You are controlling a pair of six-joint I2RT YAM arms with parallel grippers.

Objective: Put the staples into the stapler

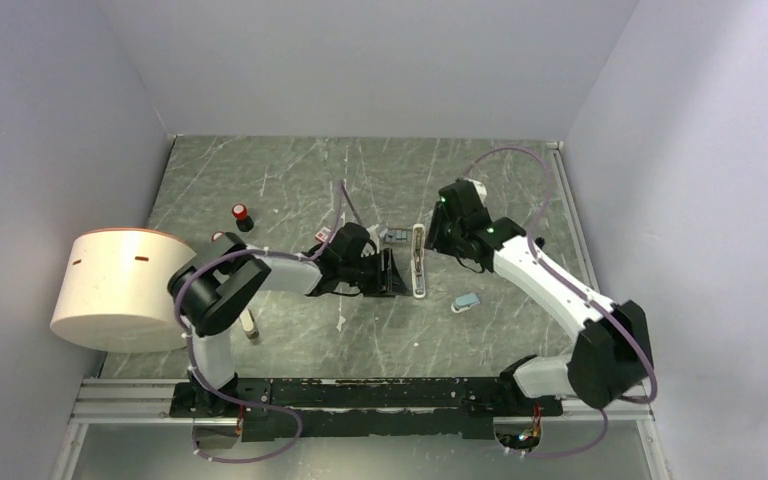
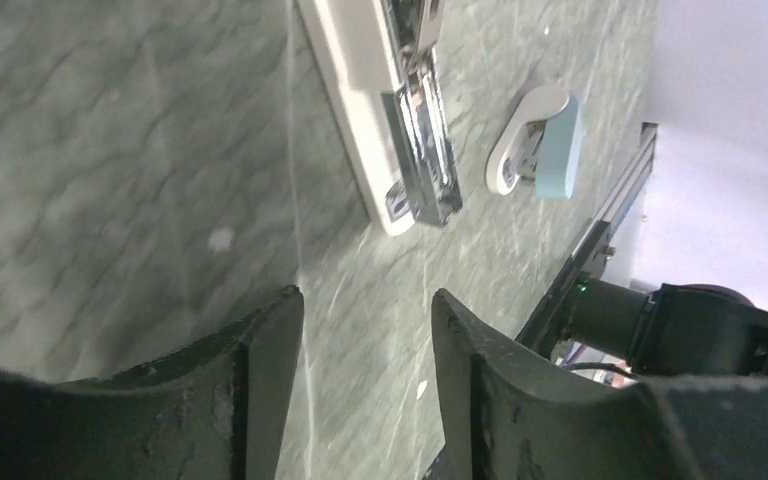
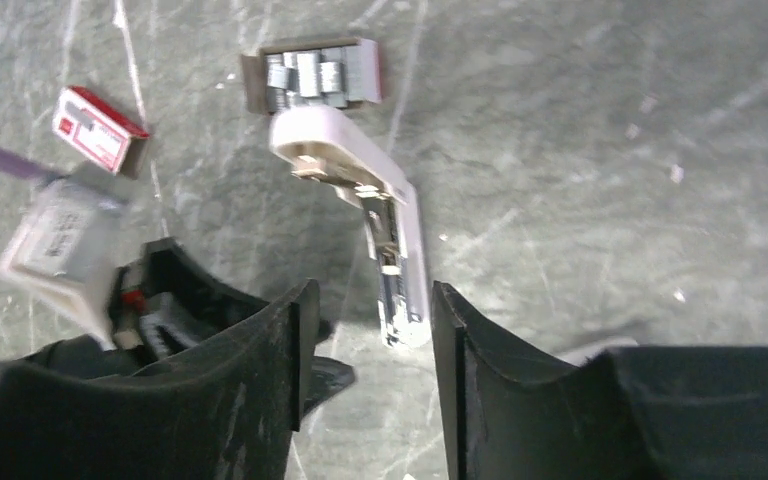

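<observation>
1. Find the staples (image 3: 310, 72). They are a dark-grey ribbed block lying flat in a shallow brown tray on the counter (image 3: 580, 150), just beside the rounded end of the long white stapler (image 3: 380, 215).
2. Find the stapler (image 1: 250, 325). It is the long white piece in the middle of the counter, between the two grippers and right beside the staples. You can tell that it is open; its metal channel shows in both wrist views.
3. Check the left jaws. They are spread apart and hold nothing, with only bare counter between the fingers (image 2: 260, 370). The metal-tipped end of the long white stapler lies just ahead of them, with the light-blue stapler (image 2: 540, 140) beyond it.
4. Check the right jaws. They are wide and empty, poised above the long white stapler, which shows through the gap between the fingers (image 3: 260, 380).
5. Note the surroundings:
   - A red-and-white box (image 3: 100, 128) lies near the staples.
   - A large white drum (image 1: 120, 290) stands at the left edge.
   - A small red-capped item (image 1: 241, 214) stands behind the drum.
</observation>
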